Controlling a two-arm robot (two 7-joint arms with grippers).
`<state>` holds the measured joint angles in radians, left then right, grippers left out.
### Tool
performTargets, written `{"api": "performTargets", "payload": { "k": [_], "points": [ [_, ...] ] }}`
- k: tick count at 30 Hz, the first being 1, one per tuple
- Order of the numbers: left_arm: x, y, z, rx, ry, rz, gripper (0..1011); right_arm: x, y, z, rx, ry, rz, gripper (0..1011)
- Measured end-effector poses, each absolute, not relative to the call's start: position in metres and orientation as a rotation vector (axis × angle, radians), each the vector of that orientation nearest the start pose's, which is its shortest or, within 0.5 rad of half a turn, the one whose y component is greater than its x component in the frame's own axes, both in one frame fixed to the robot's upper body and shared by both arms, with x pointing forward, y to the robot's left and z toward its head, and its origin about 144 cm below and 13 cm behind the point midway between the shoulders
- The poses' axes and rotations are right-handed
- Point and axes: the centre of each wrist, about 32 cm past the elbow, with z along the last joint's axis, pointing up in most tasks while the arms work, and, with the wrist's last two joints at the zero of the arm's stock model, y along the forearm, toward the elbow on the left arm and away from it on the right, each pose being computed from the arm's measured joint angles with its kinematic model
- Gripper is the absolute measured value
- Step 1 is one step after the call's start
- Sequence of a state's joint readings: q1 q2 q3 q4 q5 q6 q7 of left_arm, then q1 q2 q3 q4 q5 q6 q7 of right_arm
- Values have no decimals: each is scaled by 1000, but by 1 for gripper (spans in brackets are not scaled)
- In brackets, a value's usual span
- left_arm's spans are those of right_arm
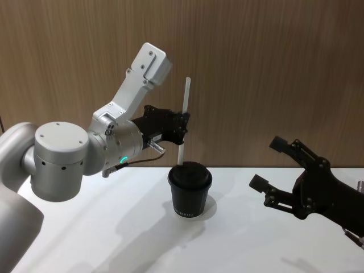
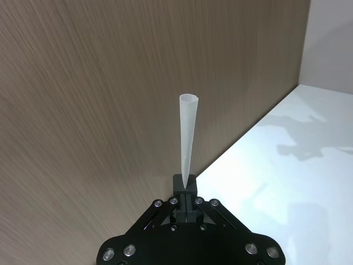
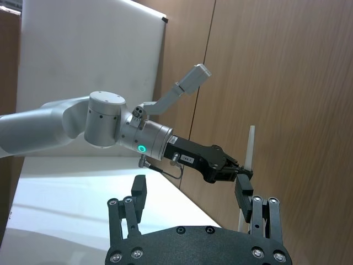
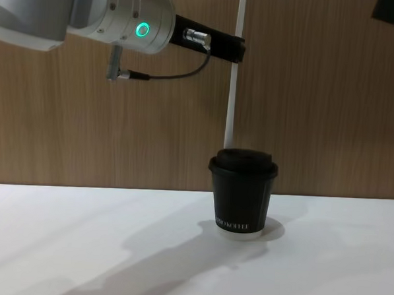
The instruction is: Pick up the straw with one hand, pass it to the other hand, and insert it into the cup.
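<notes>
- The left hand [image 1: 181,126], black on a silver wrist with a teal ring, pinches the straw [image 1: 183,116] near its middle, above the cup.
- The straw is thin, white and straight, nearly upright; its lower end meets the domed lid.
- The cup [image 1: 190,190], black with tiny white lettering, stands on the white surface [image 1: 102,239].
- The right hand [image 1: 273,166], black and angular, hangs spread wide, well apart from the cup.
</notes>
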<state>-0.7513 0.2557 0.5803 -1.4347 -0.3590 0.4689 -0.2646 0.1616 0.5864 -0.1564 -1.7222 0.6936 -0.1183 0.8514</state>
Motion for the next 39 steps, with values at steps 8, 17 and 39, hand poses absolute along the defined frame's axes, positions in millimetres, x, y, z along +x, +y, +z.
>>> {"api": "performTargets", "payload": {
  "k": [8,17,39],
  "points": [
    [590,141,1345,214,-125,840,3,487,-324,1260,217,-249,-494,1001],
    [594,141,1344,218,-120,829,3,487,-324,1260,217,-249,-494,1001],
    [600,140,1342,228,-97,814,70,487,-324,1260,217,-249,-494,1001]
  ]
}}
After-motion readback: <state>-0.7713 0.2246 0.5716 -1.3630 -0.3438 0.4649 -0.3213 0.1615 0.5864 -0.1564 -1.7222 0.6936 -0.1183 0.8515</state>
